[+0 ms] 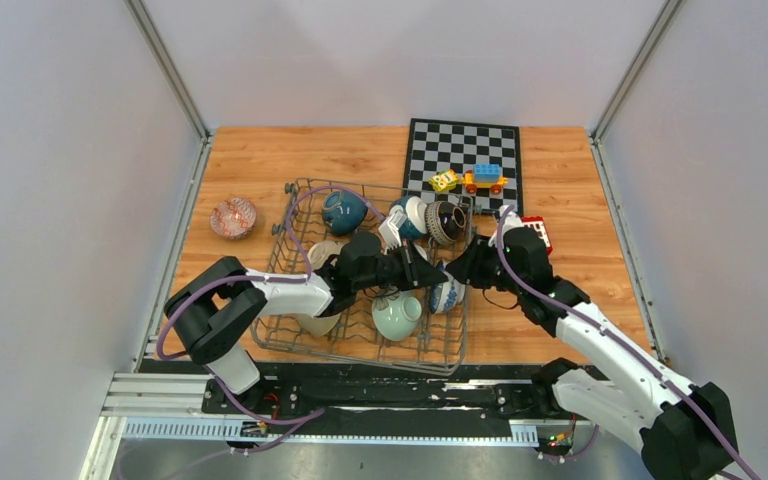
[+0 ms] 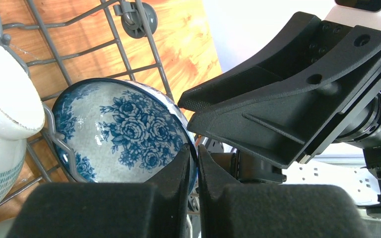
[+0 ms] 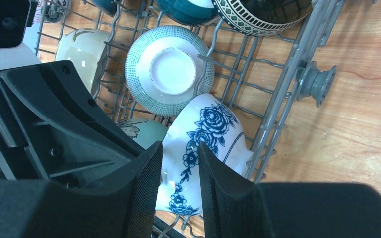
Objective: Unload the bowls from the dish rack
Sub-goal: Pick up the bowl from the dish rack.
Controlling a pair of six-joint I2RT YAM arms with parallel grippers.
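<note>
top view. one large rectangular grey metal wire dish rack (image 1: 282, 250) with upright prongs, on an orange-brown wood-grain table (image 1: 250, 160). it holds about seven small round glazed ceramic bowls, some half hidden by the arms. among them: one dark teal bowl (image 1: 343, 211), one pale green bowl (image 1: 397, 315), one dark striped bowl (image 1: 447, 222) and one white bowl with blue rose pattern (image 1: 447, 296) at the rack's right wall. one reddish speckled bowl (image 1: 233, 217) sits on the table, apart, left of the rack. one black-and-white chessboard (image 1: 450, 150) lies behind the rack and carries one yellow-green toy block (image 1: 445, 181) and one orange-and-blue toy cart (image 1: 485, 178). the left gripper (image 1: 432, 277) and right gripper (image 1: 463, 272) meet at the rose bowl.

left wrist view. the rose bowl stands on edge between the wires. the left gripper's matte black fingers (image 2: 178, 173) are nearly together, pinching its rim. one white bowl with teal dashes (image 2: 5, 109) is at the left.

right wrist view. the right gripper's ribbed black fingers (image 3: 149, 173) are spread, with the rose bowl's wall in the gap; contact cannot be told. one upturned bowl with teal check rim (image 3: 171, 69) shows its white foot ring. one grey plastic roller (image 3: 317, 82) sits outside the rack's wall.
</note>
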